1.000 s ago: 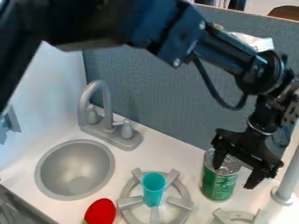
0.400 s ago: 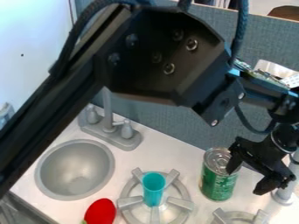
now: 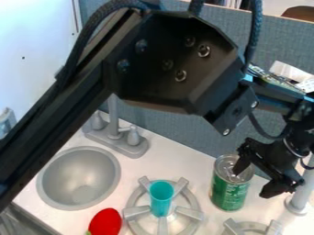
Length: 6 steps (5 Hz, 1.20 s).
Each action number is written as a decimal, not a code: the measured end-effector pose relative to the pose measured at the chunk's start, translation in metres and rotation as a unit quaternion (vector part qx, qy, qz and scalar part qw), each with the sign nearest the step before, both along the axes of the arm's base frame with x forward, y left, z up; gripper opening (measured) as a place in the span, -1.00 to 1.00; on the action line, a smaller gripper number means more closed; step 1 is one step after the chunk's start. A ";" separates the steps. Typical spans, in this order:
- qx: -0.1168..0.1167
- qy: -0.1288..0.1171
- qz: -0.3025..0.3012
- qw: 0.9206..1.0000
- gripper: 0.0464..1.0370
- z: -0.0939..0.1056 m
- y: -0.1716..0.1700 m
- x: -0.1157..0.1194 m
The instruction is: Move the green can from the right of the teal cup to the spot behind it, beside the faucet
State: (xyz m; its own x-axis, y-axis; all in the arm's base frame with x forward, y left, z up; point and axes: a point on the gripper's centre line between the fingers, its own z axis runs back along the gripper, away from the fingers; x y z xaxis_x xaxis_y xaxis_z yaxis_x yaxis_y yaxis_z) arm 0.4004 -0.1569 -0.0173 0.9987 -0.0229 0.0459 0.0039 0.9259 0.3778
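While a black robot arm (image 3: 178, 69) slants across the scene from the left, its black two-finger end effector (image 3: 252, 183) hangs open beside a green-and-silver metal can (image 3: 229, 190) at a white toy-kitchen surface (image 3: 195, 170). The fingers are spread apart with nothing gripped between them; one tip overlaps the can's silver top from where I stand, though whether it touches I cannot tell, and the other points down to the can's right. The can stands upright between two grey stove burners, the left one (image 3: 131, 201) with raised spokes, the right one (image 3: 248, 225) cut off by the near edge of the view.

On the left burner stands a turquoise plastic cup (image 3: 161, 193), its open mouth up. Just beside that burner, further left, lies a rounded red object (image 3: 105, 222) with a trace of green at its lower end. Beyond it, a round grey sink basin (image 3: 78, 176) is set into the surface, a grey faucet (image 3: 113, 120) with two knobs behind it. A grey post (image 3: 299, 198) rises at the far right, near the end effector, and a blue-grey textured panel (image 3: 184, 131) backs the whole kitchen.
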 end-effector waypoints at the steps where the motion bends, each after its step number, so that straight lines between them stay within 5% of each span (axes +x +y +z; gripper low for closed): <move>1: 0.000 -0.004 0.004 1.000 0.93 0.000 0.005 0.003; 6: 0.025 0.007 0.064 0.998 0.93 -0.005 0.093 0.025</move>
State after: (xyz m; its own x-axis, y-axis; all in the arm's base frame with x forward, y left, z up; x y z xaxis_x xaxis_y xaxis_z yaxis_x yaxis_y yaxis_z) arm 0.4250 -0.0635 -0.0223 0.9940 0.1038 0.0348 -0.1087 0.8989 0.4245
